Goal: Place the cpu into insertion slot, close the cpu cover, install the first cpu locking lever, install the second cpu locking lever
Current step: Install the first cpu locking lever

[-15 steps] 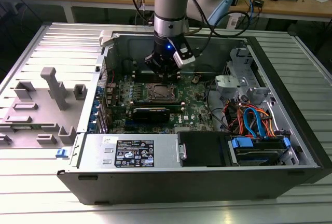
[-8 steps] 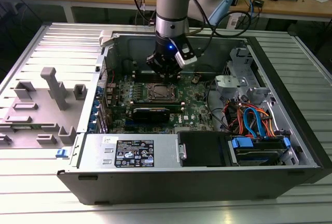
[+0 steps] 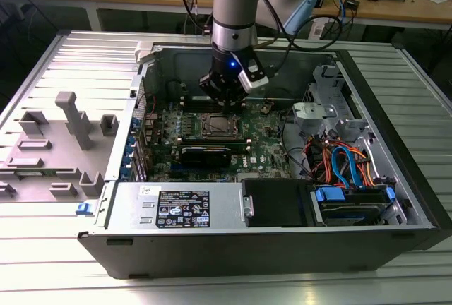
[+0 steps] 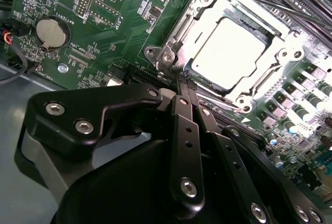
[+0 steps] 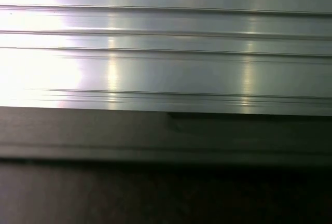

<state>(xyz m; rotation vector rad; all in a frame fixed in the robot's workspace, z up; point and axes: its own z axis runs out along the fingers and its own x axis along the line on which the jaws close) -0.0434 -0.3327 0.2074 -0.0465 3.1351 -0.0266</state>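
Silver-topped square cpu (image 4: 233, 47) seated under closed silver metal frame cover (image 4: 282, 45); black gripper (image 4: 185, 83) pinched narrow, apparently empty, by a thin steel lever (image 4: 270, 4), latching unclear.

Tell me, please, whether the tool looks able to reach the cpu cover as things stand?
Probably yes: the tool hangs shut right at the edge of the cpu cover, with nothing between them.

coin cell (image 4: 52, 32) on motherboard (image 4: 129, 6) | grey fixture (image 3: 67, 125) beside case (image 3: 212, 245)

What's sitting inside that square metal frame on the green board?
The cpu, its silver top showing through the cpu cover, which lies closed over its edges. The insertion slot beneath is hidden by the chip.
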